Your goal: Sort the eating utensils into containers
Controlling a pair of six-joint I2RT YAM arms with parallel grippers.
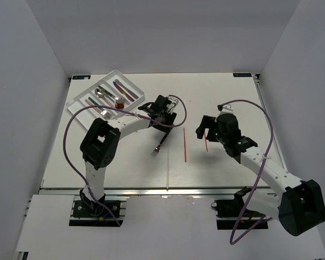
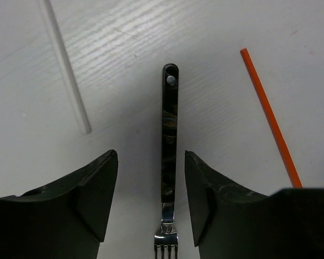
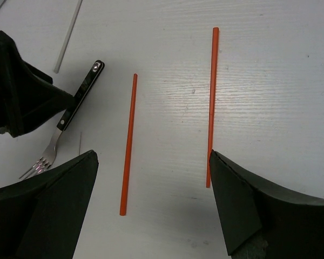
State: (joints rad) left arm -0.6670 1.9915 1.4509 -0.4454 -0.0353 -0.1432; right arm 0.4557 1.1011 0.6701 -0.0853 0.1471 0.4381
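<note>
In the upper left of the overhead view, the white cutlery tray (image 1: 131,85) already holds several utensils. Near the centre of the table, the left gripper (image 2: 151,205) hangs with its jaws spread on both sides of the black-handled fork (image 2: 169,135), not touching it. I judge the next move is to descend and close on the handle. The right gripper (image 3: 151,199), also wide apart, hovers over two red sticks (image 3: 128,145). A thin white stick (image 2: 65,65) lies apart from the fork, so nothing seems to block.

White wood-grain tabletop (image 1: 124,173) is enclosed by plain grey walls (image 1: 162,32) on three sides; evenly lit.
</note>
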